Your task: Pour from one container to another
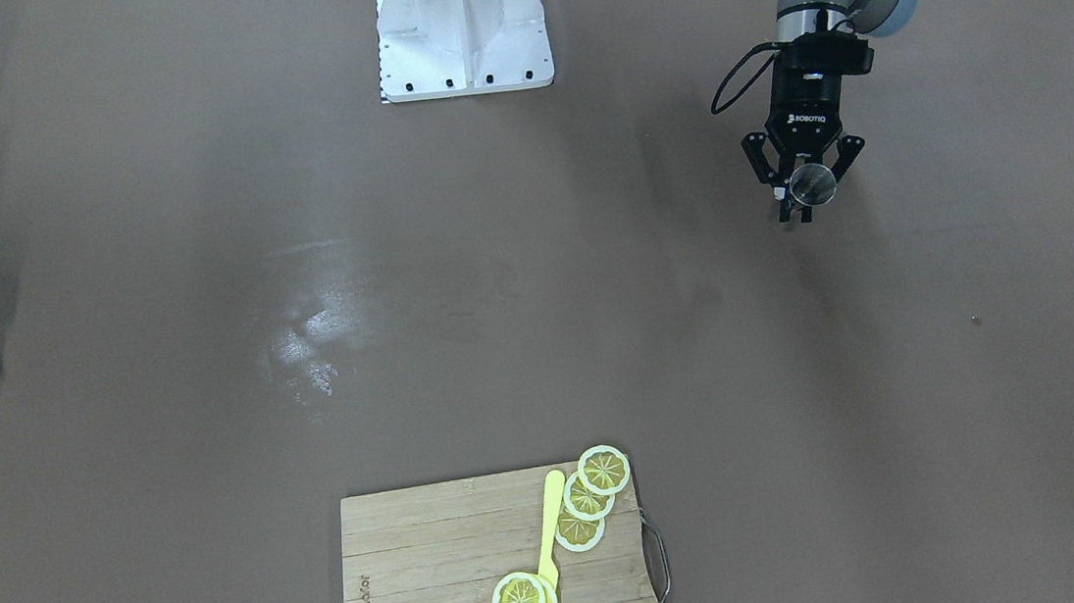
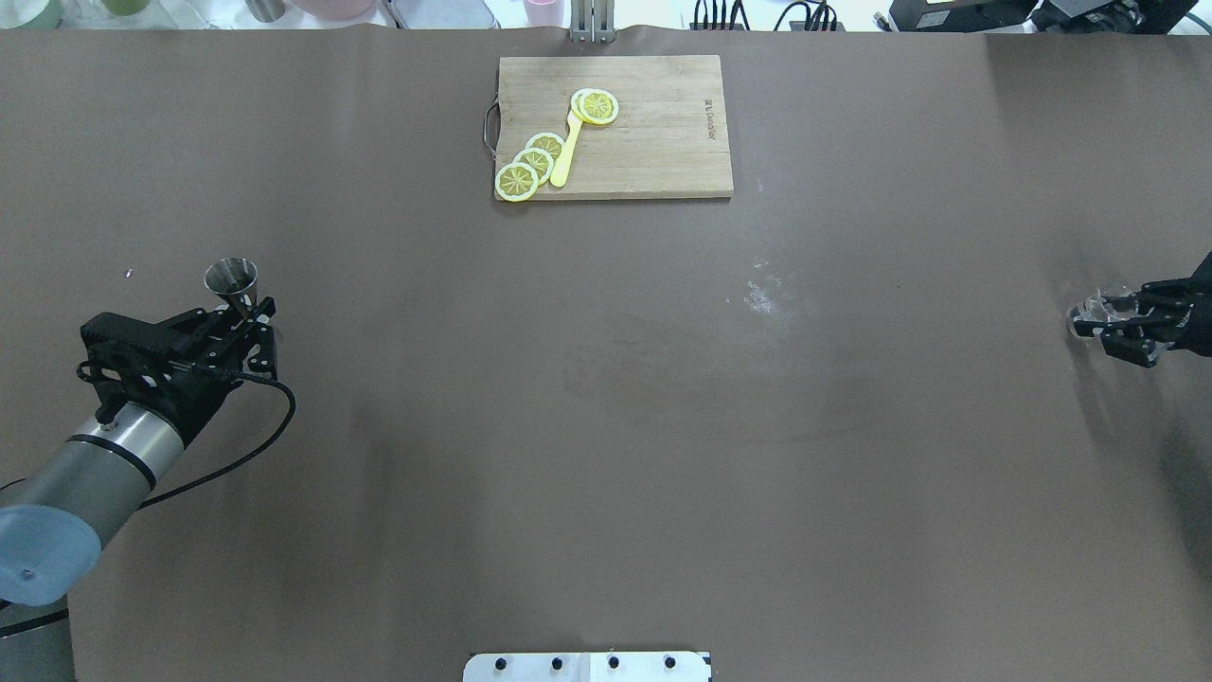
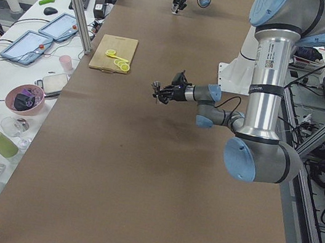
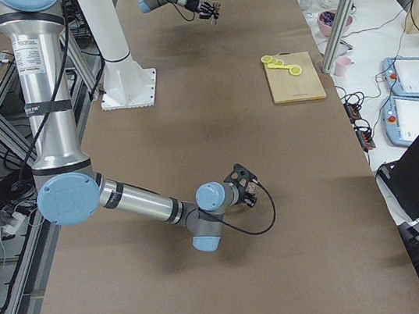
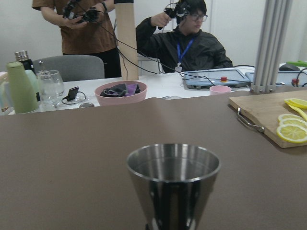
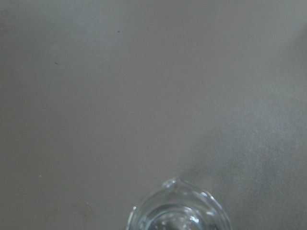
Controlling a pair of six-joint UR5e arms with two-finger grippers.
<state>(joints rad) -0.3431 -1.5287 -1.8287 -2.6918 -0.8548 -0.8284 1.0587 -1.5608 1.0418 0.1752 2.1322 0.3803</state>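
My left gripper point(image 2: 244, 311) is shut on the narrow waist of the steel jigger point(image 2: 230, 278), the container, and holds it upright near the table's left side. The jigger's open cup point(image 5: 172, 178) fills the bottom of the left wrist view; its inside looks shiny and I cannot tell any content. In the front-facing view the jigger point(image 1: 812, 181) sits between the left gripper's point(image 1: 809, 197) fingers. Far to the right, my right gripper point(image 2: 1106, 324) is shut on the small clear glass cup point(image 2: 1089, 314), seen from above as the glass cup point(image 6: 178, 211) with a small spout.
A wooden cutting board point(image 2: 663, 152) with lemon slices point(image 2: 533, 162) and a yellow utensil lies at the far middle edge. The robot base point(image 1: 462, 33) stands at the near middle. Beyond the far edge are a pink bowl point(image 5: 121, 92), bottles and two people.
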